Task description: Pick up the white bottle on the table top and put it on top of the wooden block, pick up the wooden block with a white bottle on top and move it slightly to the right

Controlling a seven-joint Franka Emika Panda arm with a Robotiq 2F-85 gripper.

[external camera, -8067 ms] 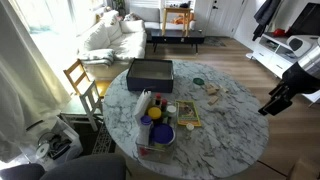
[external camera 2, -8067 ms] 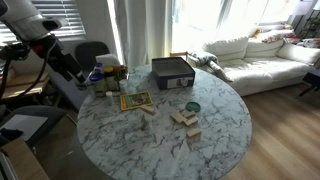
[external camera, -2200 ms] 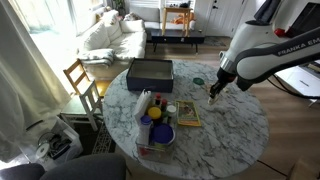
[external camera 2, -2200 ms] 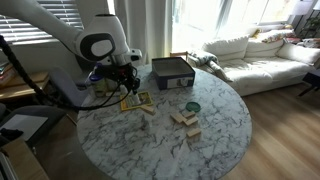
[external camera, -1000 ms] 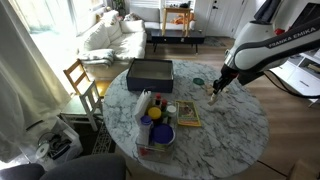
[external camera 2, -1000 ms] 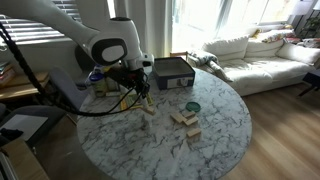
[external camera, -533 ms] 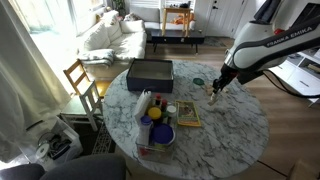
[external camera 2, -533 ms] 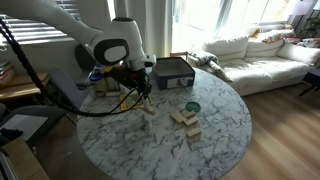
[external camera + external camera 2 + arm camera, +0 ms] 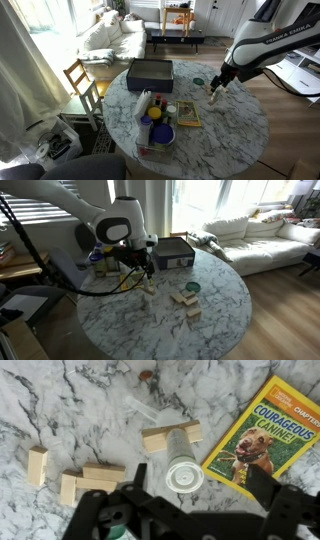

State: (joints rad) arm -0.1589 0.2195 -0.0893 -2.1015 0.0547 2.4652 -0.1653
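Note:
The white bottle [image 9: 183, 460] stands upright with its ribbed cap toward the wrist camera. Its lower end meets the pale tan wooden block [image 9: 160, 436], and it appears to stand on it. The block also shows in an exterior view [image 9: 148, 291] on the marble table top [image 9: 130, 325]. My gripper [image 9: 200, 482] is open, with one dark finger on each side of the bottle and not touching it. In both exterior views the gripper [image 9: 213, 88] [image 9: 147, 274] hangs just above the block.
A yellow dog book [image 9: 262, 435] lies right beside the block. Several loose wooden blocks [image 9: 90, 480] [image 9: 185, 298] lie on the other side. A dark box [image 9: 150, 72], a green lid [image 9: 192, 286] and a basket of items [image 9: 155, 128] stand on the table top [image 9: 235, 130].
The arm came in from beyond the table's edge to above the block and bottle. In the last second it has only shifted slightly; the gripper has just opened.

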